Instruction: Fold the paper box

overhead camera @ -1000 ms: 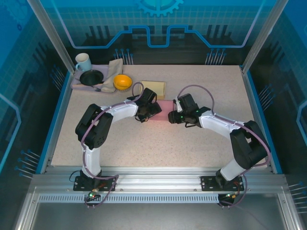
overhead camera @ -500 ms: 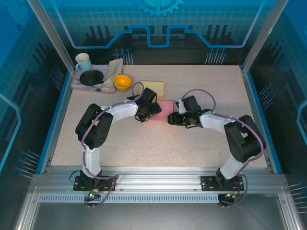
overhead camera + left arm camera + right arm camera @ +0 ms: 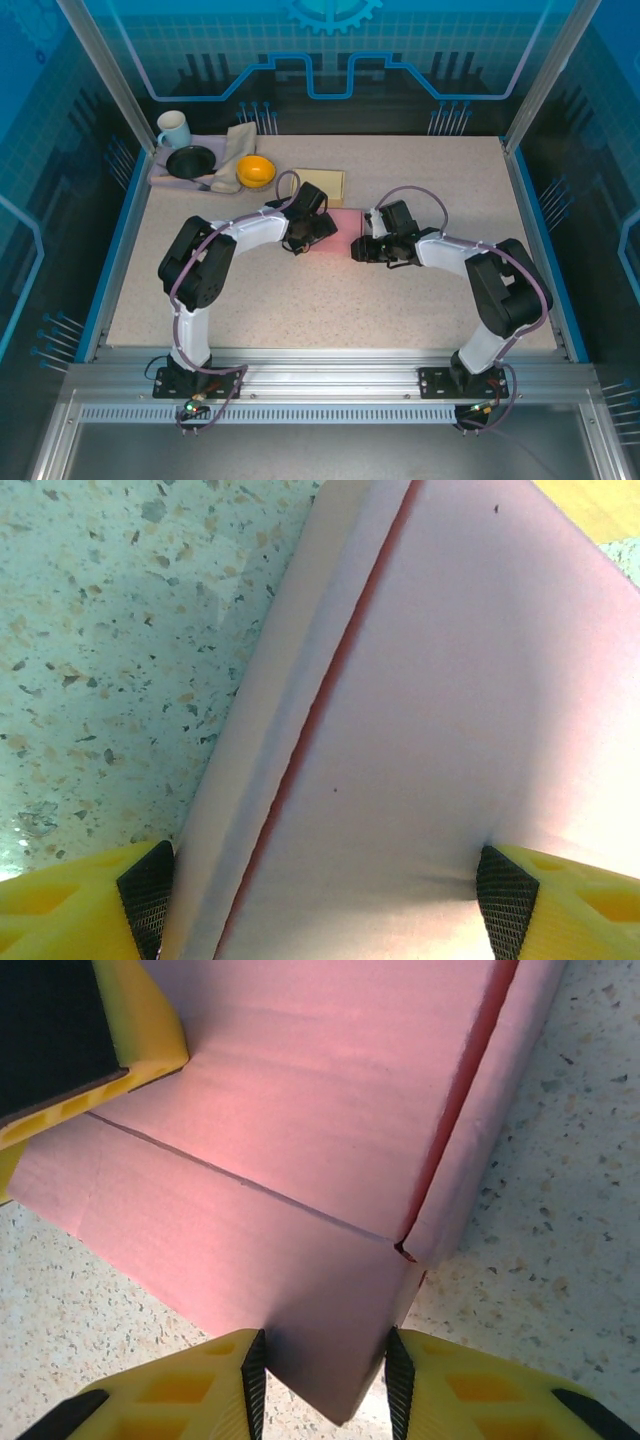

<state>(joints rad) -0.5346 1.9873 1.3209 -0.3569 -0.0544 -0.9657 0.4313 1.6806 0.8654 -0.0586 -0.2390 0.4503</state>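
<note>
The top camera sits high up, above and behind the arm bases point(image 3: 190, 378). It looks down on the whole table point(image 3: 330, 300), far from the pink paper box point(image 3: 345, 220) in the middle. The left wrist camera looks down on the box top from very close. The right wrist camera is just as close, looking at one box corner. All three views share the box.
</note>
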